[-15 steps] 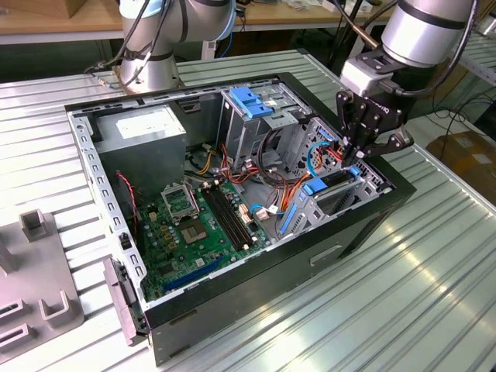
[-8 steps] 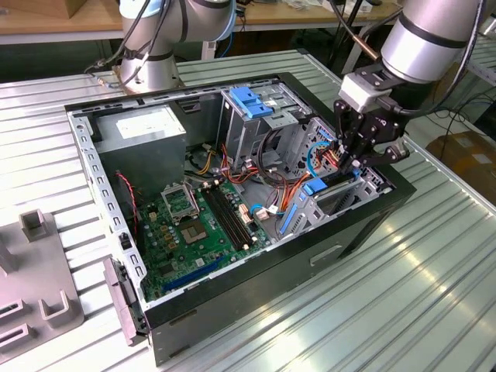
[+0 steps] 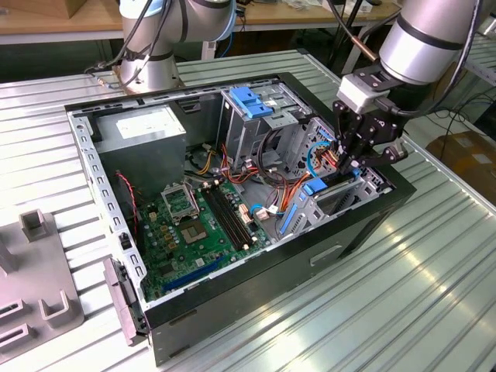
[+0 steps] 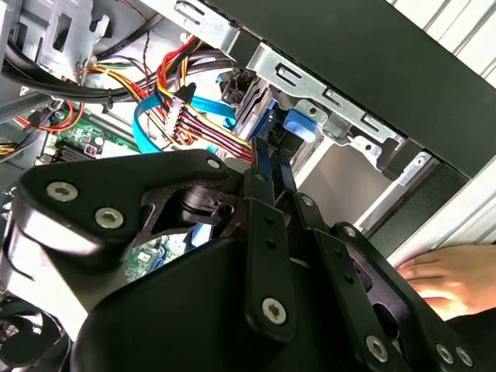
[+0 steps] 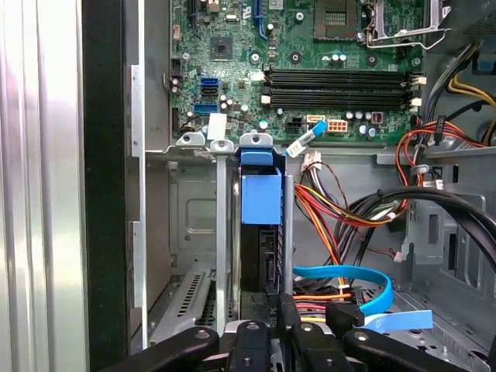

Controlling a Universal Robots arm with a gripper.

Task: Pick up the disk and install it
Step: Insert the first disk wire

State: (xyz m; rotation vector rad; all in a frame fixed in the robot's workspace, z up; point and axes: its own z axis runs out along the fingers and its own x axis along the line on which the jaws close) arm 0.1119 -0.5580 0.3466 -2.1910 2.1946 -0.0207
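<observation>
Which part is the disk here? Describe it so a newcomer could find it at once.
In the open computer case, look to the end on the exterior view's right, under the hand. The disk stands on edge there: a dark slab in a light blue carrier, set lower than the blue handle atop the metal cage.

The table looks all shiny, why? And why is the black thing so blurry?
In the exterior view, overhead light glares off the ribbed metal table in bright streaks. In the second wrist view, the gripper sits so close to the camera that it looks big and soft, while the cables behind look sharper.
</observation>
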